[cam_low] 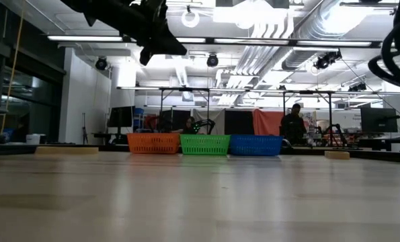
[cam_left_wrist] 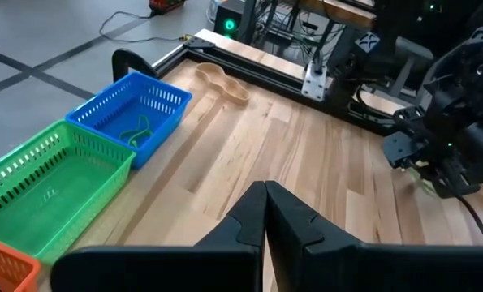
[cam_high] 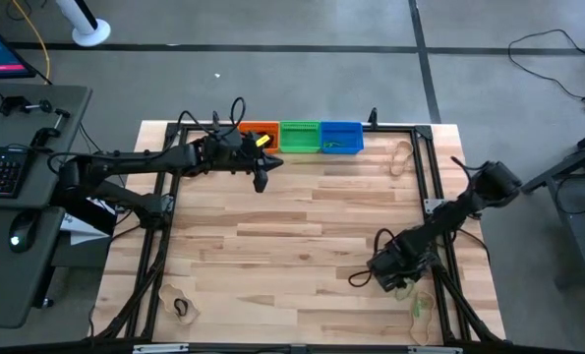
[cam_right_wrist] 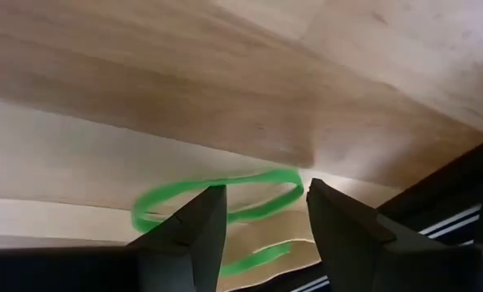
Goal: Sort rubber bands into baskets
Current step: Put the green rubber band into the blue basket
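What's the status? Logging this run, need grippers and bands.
Right gripper open, low over a green rubber band on the table's near right. Left gripper shut, empty, by the orange basket. Nothing blocking.

My wooden table (cam_high: 292,226) carries orange (cam_high: 260,131), green (cam_high: 299,136) and blue (cam_high: 341,137) baskets in a far-edge row. Tan trays (cam_high: 402,155), a black band (cam_high: 182,308) and green bands (cam_high: 421,308) lie on it.

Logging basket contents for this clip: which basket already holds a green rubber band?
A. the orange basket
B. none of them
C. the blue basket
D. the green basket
C: in the left wrist view a green rubber band lies on the floor of the blue basket, while the green basket beside it shows no band.
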Robot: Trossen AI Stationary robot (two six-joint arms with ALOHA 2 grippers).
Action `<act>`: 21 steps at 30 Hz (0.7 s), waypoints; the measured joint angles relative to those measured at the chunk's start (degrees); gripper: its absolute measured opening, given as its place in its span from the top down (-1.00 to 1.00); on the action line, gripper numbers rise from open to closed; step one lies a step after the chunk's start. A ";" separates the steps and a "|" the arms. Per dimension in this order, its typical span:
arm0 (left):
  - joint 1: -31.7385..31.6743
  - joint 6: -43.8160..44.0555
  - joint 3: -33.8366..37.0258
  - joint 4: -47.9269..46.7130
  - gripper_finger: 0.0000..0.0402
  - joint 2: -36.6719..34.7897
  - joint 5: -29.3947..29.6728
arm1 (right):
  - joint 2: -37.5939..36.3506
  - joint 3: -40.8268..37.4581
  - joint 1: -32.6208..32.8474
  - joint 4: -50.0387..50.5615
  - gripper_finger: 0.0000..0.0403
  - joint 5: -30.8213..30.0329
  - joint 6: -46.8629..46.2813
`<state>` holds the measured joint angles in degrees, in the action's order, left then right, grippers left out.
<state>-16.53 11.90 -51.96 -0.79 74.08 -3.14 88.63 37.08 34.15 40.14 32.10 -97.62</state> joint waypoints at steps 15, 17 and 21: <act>0.00 1.03 0.00 -0.83 1.00 0.00 0.00 | 4.56 0.40 -0.13 -0.47 0.78 -0.08 7.93; 0.00 1.01 0.00 -0.81 1.00 0.00 0.00 | 3.78 0.41 -0.03 -0.34 0.94 -0.72 8.70; 0.00 1.96 -1.70 -1.20 1.00 -1.61 -0.39 | 1.85 3.67 -0.17 6.51 0.97 -5.40 12.06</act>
<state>-16.53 13.87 -53.67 -1.99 72.47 -3.52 90.48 40.75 33.98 46.65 26.70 -85.56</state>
